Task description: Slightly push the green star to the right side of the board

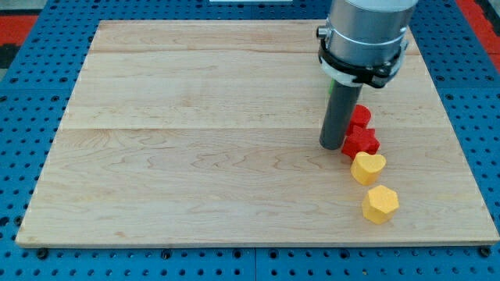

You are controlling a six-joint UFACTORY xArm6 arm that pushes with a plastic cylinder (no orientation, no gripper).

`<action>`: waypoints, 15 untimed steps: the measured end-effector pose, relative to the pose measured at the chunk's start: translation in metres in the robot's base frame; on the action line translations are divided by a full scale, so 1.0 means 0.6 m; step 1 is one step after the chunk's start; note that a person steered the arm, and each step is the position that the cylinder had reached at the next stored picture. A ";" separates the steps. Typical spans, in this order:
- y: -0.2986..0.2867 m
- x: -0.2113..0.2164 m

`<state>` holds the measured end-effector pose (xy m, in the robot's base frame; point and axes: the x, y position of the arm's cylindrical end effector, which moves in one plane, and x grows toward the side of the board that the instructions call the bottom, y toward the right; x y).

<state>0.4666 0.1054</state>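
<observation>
My tip (332,147) rests on the wooden board (195,140) at the view's right. Only a thin green sliver (328,87) shows at the rod's left edge under the arm's collar. It may be the green star, and the rest of it is hidden behind the rod. A red block (360,116) lies just right of the rod, partly hidden by it. A second red block (361,142) sits right beside my tip, on its right, and I cannot tell if they touch.
A yellow heart block (368,167) lies just below the red blocks, and a yellow hexagon block (380,204) lies below that, near the board's bottom right. The board's right edge (461,148) is close. Blue pegboard (31,94) surrounds the board.
</observation>
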 end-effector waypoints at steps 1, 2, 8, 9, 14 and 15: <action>-0.017 -0.052; -0.015 -0.073; -0.010 -0.174; -0.010 -0.202; -0.006 -0.187; -0.006 -0.184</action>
<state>0.3561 0.1021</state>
